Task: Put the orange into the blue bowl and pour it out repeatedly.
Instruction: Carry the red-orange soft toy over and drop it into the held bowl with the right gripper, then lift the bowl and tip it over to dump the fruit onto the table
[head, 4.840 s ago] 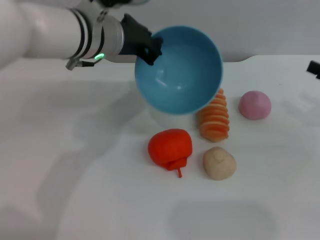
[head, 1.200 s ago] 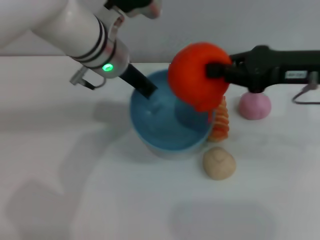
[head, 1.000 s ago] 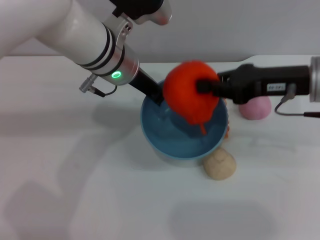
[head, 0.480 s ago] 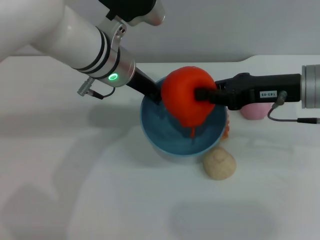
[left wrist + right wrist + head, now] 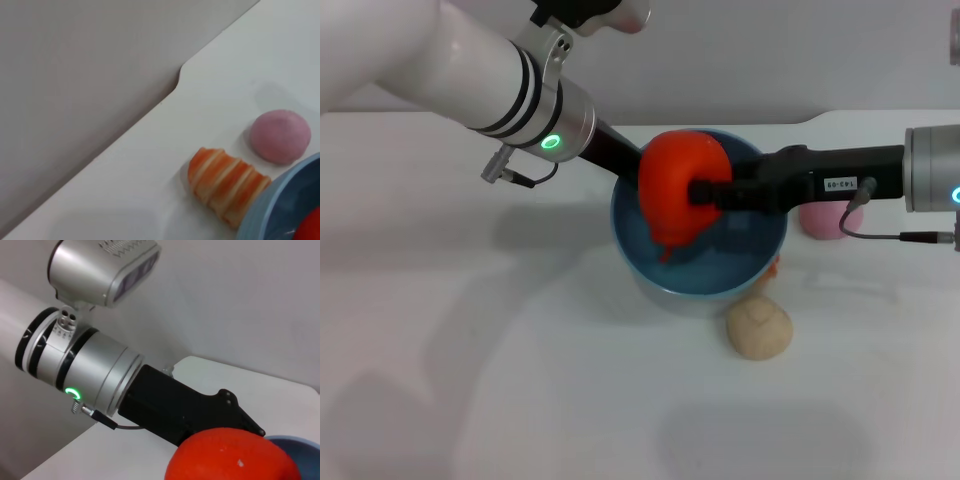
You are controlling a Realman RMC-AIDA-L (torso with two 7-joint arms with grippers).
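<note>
Step in hand: we are lowering the bright red-orange soft toy orange point(image 5: 678, 196), clamped in the right gripper point(image 5: 705, 195), into the round light-blue smooth plastic bowl point(image 5: 760, 272). The left gripper point(image 5: 625, 162) is gripping the rim at ten o'clock. Next move, in our judgement: releasing the orange inside.

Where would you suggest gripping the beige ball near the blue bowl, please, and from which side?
Probably across the middle of the beige ball, coming straight down from above. It is round and sits alone on the table, free on its near side; the blue bowl crowds its far side, where the right gripper holds the orange and the left gripper holds the rim.
</note>
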